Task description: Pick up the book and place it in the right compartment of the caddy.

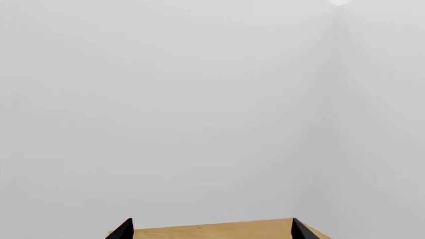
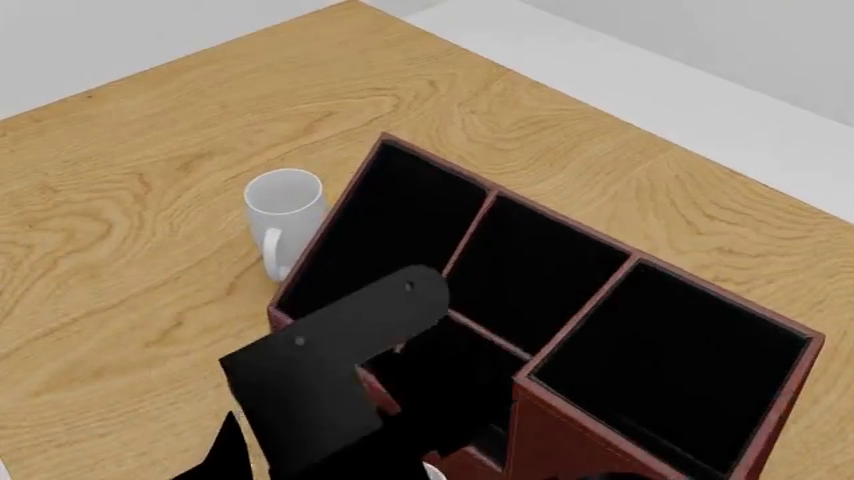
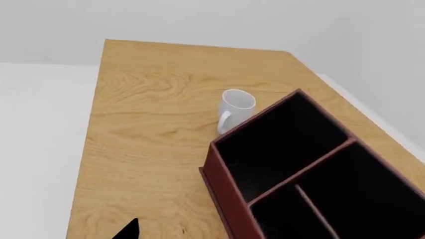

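At left-centre of my head view a white mug (image 2: 283, 195) stands on the bench (image 2: 120, 200), just beside the caddy (image 2: 400, 330). Right of it, the right compartment (image 2: 667, 350) looks empty. The book shows in no view, so picking and placing both seem left. My left claw (image 1: 211, 230) is spread wide; my right claw (image 3: 126, 230) I cannot tell.

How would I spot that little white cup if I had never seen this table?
Start at the big reddish-brown caddy on the wooden table. Just outside its short end wall stands a white mug, upright, its handle turned toward the camera in the head view. It is the only pale, round thing in full view near the dark, boxy caddy.
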Available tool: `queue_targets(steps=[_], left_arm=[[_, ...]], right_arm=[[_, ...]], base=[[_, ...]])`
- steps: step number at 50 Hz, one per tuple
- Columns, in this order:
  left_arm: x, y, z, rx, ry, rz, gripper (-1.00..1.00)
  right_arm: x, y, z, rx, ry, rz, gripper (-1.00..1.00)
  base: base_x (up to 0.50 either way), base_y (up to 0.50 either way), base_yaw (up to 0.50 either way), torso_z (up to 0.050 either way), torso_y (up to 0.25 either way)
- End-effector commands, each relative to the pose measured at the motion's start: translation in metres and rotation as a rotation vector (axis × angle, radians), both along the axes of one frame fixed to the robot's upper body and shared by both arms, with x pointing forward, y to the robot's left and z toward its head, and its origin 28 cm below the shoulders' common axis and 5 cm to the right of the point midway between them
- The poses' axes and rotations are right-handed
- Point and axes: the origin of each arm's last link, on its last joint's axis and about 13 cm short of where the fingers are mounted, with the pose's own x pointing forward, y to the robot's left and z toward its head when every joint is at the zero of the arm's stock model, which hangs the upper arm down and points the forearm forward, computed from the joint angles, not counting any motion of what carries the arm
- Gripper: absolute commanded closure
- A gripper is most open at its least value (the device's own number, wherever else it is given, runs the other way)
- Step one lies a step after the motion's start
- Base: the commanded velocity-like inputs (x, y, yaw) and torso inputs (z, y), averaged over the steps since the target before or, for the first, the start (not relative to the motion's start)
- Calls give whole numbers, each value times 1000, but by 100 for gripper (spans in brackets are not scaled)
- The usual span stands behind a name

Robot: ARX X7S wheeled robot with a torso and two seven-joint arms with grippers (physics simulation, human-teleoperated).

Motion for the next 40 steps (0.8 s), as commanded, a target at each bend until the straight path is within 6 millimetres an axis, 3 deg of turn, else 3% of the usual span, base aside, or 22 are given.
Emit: queue_targets(steps=[1, 18, 40], left_arm=[[0, 2, 1, -4, 0, 6, -100], [0, 1, -1, 0, 7, -7, -100], [-1, 1, 0, 0, 8, -11, -100]], right_arm=[[-12, 7, 0, 1, 34, 55, -100], [-26, 23, -10, -12, 61, 157, -100], [-32, 27, -28, 12, 173, 203, -100]], base=[[0, 0, 0, 0, 0], [0, 0, 0, 0, 0], [0, 0, 0, 0, 0]])
